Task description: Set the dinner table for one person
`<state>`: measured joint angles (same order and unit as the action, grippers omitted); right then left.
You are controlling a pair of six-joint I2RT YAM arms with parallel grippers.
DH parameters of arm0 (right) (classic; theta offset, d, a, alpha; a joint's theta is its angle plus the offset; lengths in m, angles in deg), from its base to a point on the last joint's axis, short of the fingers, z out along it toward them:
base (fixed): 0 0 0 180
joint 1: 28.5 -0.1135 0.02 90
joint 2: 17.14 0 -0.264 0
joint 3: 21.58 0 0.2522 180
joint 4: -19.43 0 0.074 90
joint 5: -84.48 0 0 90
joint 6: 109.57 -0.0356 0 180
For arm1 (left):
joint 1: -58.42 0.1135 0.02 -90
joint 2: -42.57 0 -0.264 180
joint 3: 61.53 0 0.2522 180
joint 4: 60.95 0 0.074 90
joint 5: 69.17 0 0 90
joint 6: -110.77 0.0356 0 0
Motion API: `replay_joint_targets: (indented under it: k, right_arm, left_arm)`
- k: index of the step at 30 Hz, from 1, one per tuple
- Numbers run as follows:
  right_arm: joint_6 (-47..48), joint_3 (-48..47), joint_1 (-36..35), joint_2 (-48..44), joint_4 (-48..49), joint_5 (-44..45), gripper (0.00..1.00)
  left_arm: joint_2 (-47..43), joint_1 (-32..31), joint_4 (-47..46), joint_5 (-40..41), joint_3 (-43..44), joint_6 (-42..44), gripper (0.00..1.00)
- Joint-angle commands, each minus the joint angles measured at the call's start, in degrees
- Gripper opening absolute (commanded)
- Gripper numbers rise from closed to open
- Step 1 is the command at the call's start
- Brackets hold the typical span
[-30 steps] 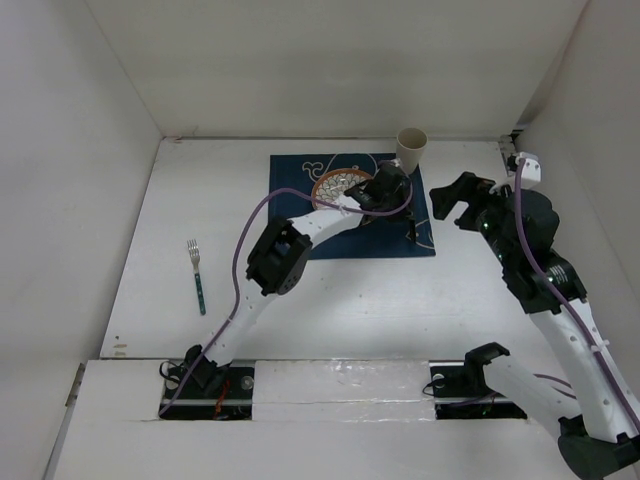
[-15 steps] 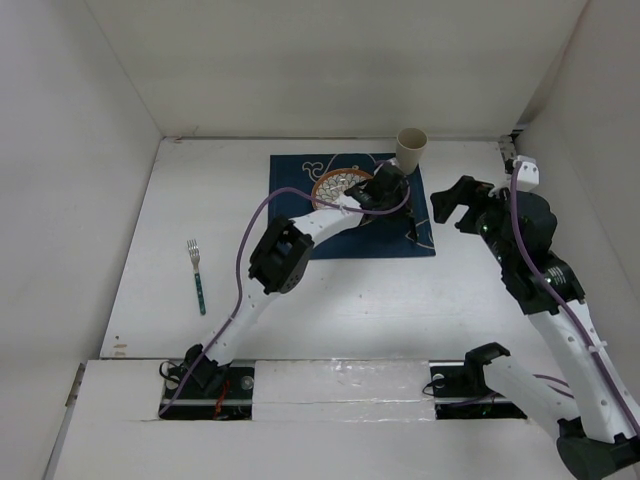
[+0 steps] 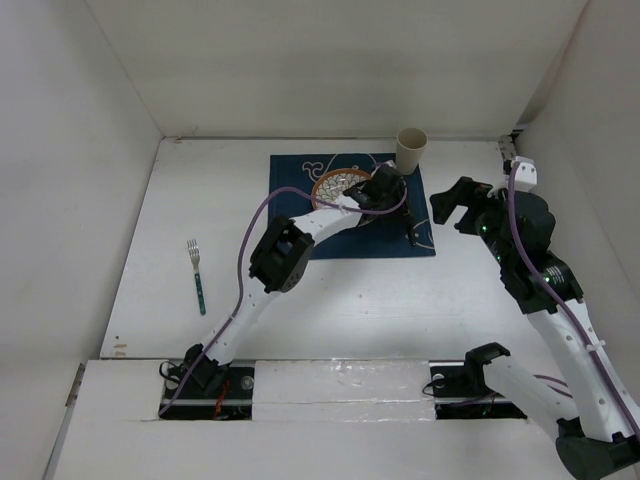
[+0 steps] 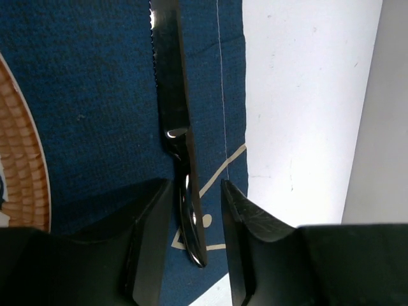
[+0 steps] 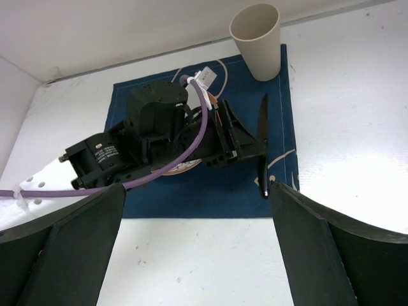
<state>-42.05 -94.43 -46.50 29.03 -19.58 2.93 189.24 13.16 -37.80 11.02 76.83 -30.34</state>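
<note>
Table (image 3: 350, 300) w/ navy placemat (image 3: 290, 175) toward far side. On placemat: plate (image 3: 335, 182) near centre, knife (image 4: 173, 95) along right edge, cup (image 3: 411, 148) at far-right corner. L gripper (image 4: 192, 186): fingers apart, straddling knife handle. R gripper (image 3: 452, 203): wide apart, just right of placemat. Fork (image 3: 196, 275) on table, well left of placemat.

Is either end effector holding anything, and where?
Nothing gripped: left end effector straddles the knife handle with gaps; right end effector open, empty.
</note>
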Motion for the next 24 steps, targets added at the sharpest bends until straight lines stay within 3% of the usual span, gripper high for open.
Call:
replay_joint_targets:
  k: [1, 7, 11, 14, 15, 16, 20, 22, 24]
  right_arm:
    - [0.7, 0.1, 0.3, 0.1, 3.2, -1.2, 1.00]
    - [0.7, 0.1, 0.9, 0.1, 3.2, -1.2, 1.00]
    - [0.7, 0.1, 0.9, -0.6, 3.2, -1.2, 1.00]
    - [1.2, 0.1, 0.9, -2.7, 3.7, -1.2, 1.00]
    - [1.2, 0.1, 0.9, -3.5, 4.2, -1.8, 1.00]
    - [1.2, 0.1, 0.9, -4.3, 4.9, -2.4, 1.00]
    - [1.2, 4.7, 1.4, -8.1, 9.4, -4.9, 1.00]
    - [0.7, 5.3, 1.4, -8.1, 10.1, -5.7, 1.00]
    - [-0.1, 6.1, 1.4, -7.3, 11.3, -8.7, 1.00]
  left_arm:
    - [-1.4, 0.3, -1.7, -1.6, 2.7, 0.2, 0.33]
    - [-5.2, 0.3, -2.4, -1.6, 0.0, -0.3, 0.35]
    - [-11.2, -1.4, -2.9, 0.6, -1.9, 1.3, 0.47]
    - [-18.4, -2.1, -1.7, 4.6, -4.7, 3.3, 0.79]
    - [-20.5, -2.1, -1.7, 5.2, -6.3, 4.0, 0.98]
    - [-22.5, -2.1, -0.6, 6.5, -8.4, 4.8, 1.00]
    - [-31.0, -2.1, 11.0, 20.9, -7.9, 10.3, 1.00]
    - [-36.5, 0.3, 16.8, 33.4, -8.8, 10.3, 1.00]
    - [-43.8, 5.7, 21.1, 42.4, -17.5, 8.5, 1.00]
